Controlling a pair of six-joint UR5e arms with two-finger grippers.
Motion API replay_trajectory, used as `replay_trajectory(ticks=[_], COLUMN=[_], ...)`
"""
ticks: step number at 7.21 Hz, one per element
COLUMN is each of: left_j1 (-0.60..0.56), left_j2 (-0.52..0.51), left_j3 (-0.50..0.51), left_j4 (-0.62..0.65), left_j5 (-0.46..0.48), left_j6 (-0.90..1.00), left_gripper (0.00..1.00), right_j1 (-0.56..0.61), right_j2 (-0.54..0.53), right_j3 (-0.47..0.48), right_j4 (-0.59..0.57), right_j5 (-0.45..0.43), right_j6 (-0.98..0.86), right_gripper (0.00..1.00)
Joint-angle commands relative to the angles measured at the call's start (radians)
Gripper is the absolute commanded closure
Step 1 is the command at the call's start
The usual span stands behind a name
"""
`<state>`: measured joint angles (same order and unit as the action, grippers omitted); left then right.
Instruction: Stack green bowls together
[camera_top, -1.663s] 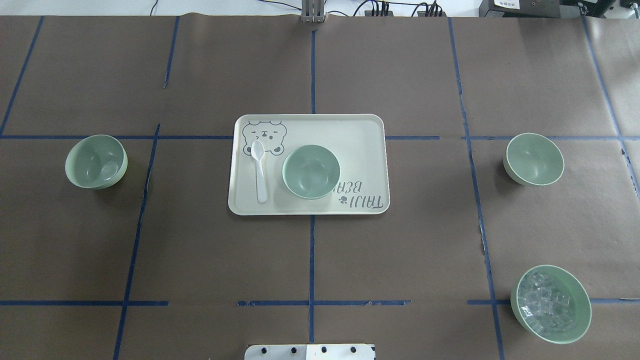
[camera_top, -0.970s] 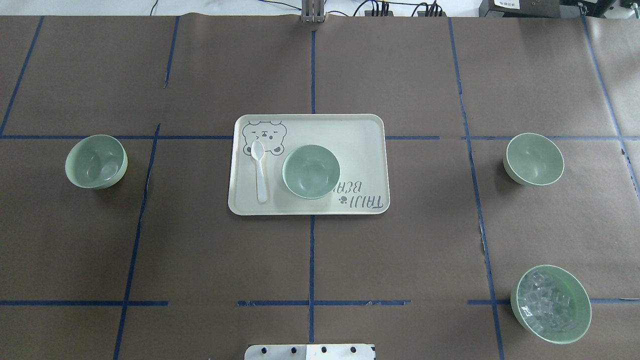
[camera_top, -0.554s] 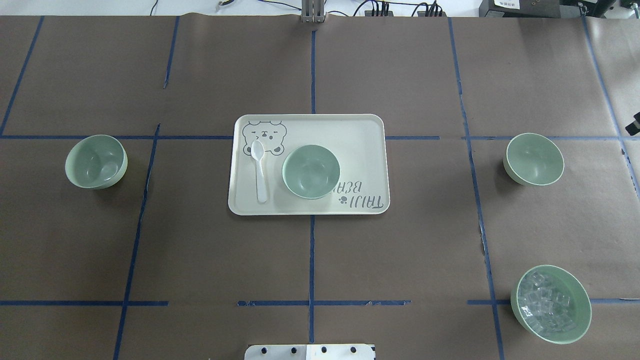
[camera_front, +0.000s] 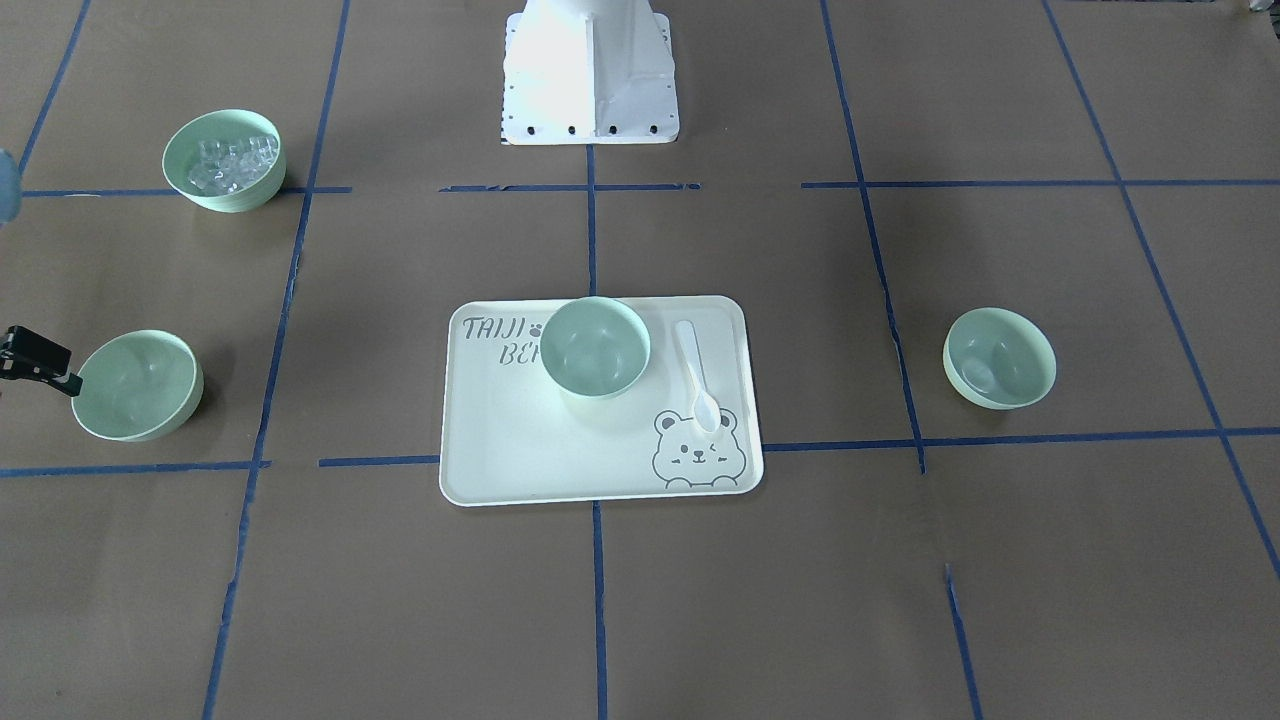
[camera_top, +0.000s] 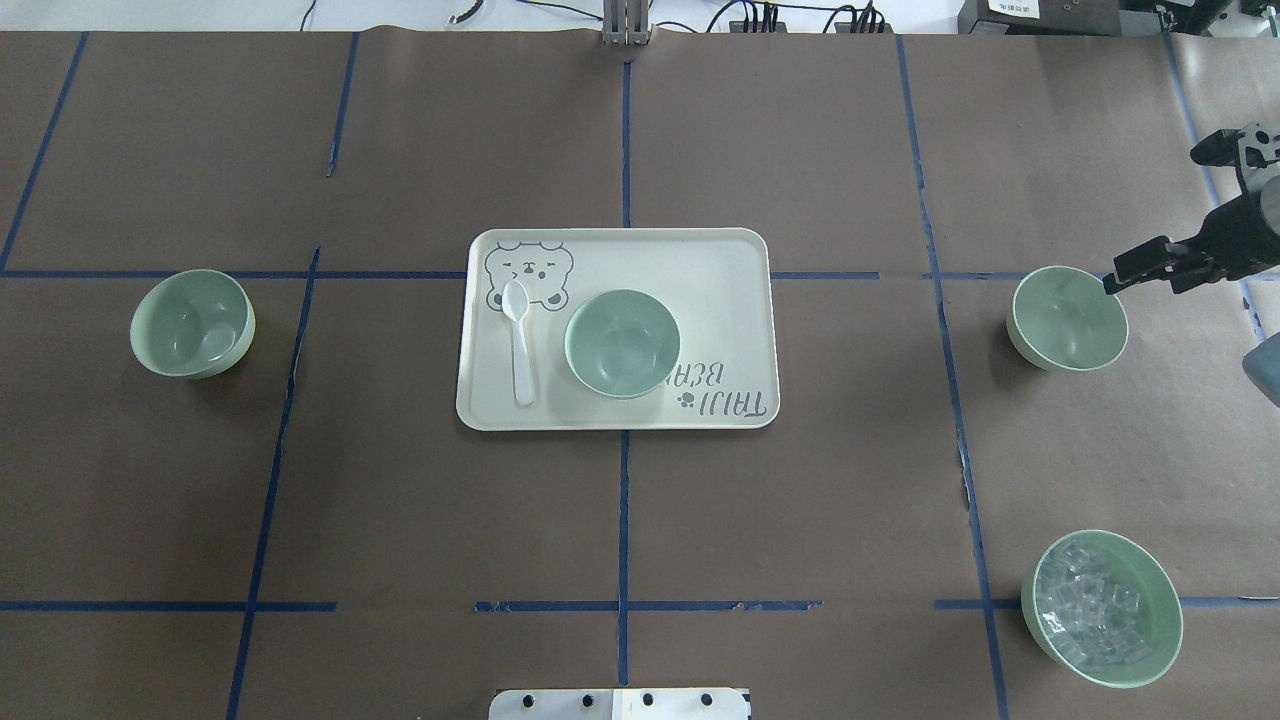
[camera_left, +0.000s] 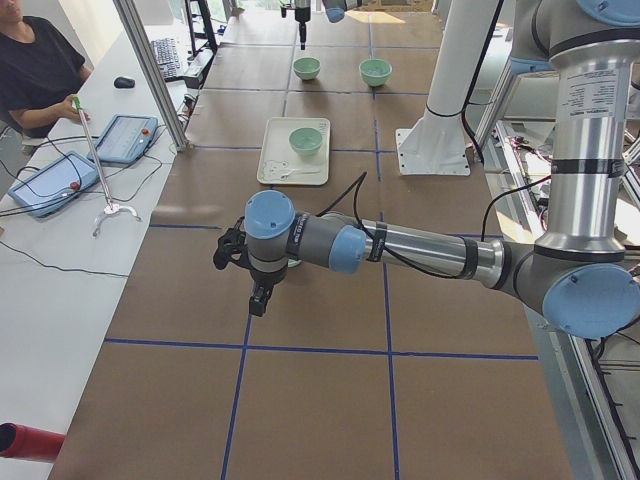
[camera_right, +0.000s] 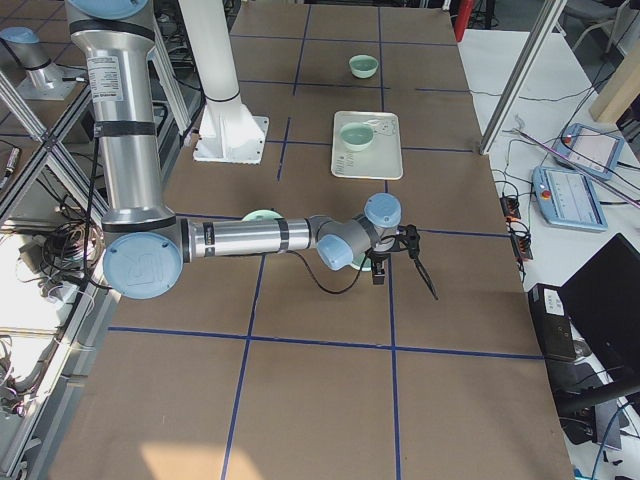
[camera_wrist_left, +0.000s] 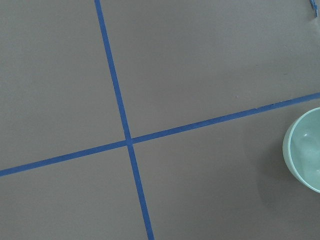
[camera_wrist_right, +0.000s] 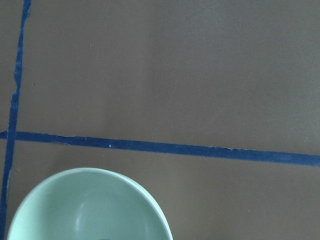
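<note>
Three plain green bowls stand apart: one at the left (camera_top: 192, 323), one on the tray (camera_top: 622, 343), one at the right (camera_top: 1067, 318). My right gripper (camera_top: 1152, 220) comes in from the right edge with its jaws wide open and empty. Its near finger (camera_top: 1145, 267) reaches the right bowl's far-right rim and also shows in the front view (camera_front: 38, 358). The right wrist view shows that bowl's rim (camera_wrist_right: 90, 205) below. My left gripper (camera_left: 247, 272) hovers near the left bowl (camera_wrist_left: 306, 150); I cannot tell whether it is open or shut.
The bear-print tray (camera_top: 720, 300) sits mid-table with a white spoon (camera_top: 520, 345) beside its bowl. A green bowl of clear cubes (camera_top: 1101, 608) stands near right. The robot base (camera_front: 590, 75) is at the table's near edge. Operators' tablets (camera_left: 60, 180) lie on a side table.
My right gripper has come into the overhead view from the right edge and moved toward the right bowl. The bowls, tray and spoon have not moved.
</note>
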<state>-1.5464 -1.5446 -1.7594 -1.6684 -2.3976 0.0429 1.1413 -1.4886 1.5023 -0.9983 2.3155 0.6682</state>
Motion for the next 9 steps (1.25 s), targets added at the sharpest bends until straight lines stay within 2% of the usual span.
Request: replay_trajectory(ticks=[1, 2, 3, 4, 6, 7, 8, 9], left_j1=[0.0, 0.0, 0.0, 0.0, 0.0, 0.0, 0.0, 0.0], left_j2=[0.0, 0.0, 0.0, 0.001, 0.0, 0.001, 0.001, 0.0], left_j3=[-0.002, -0.003, -0.003, -0.003, -0.003, -0.005, -0.009, -0.009], left_j4=[-0.001, -0.002, -0.002, -0.011, -0.013, -0.013, -0.013, -0.014], left_j5=[0.0, 0.0, 0.0, 0.0, 0.0, 0.0, 0.0, 0.0], left_j6=[0.0, 0.0, 0.0, -0.001, -0.003, -0.005, -0.005, -0.006], left_gripper=[0.0, 0.0, 0.0, 0.0, 0.0, 0.0, 0.0, 0.0], right_j1=[-0.047, -0.069, -0.08, -0.08, -0.077, -0.077, -0.107, -0.179], right_j2=[-0.004, -0.007, -0.005, -0.008, -0.022, -0.025, -0.009, 0.043], right_j3=[-0.016, -0.022, -0.027, -0.027, -0.005, 0.078, 0.176, 0.221], right_j4=[0.046, 0.044, 0.043, 0.04, 0.041, 0.032, 0.03, 0.03], right_j5=[-0.03, -0.071, -0.073, -0.071, -0.059, -0.048, -0.044, -0.044], right_j6=[0.085, 0.083, 0.085, 0.082, 0.082, 0.099, 0.246, 0.386], right_gripper=[0.14, 0.29, 0.61, 1.0, 1.0, 1.0, 1.0, 1.0])
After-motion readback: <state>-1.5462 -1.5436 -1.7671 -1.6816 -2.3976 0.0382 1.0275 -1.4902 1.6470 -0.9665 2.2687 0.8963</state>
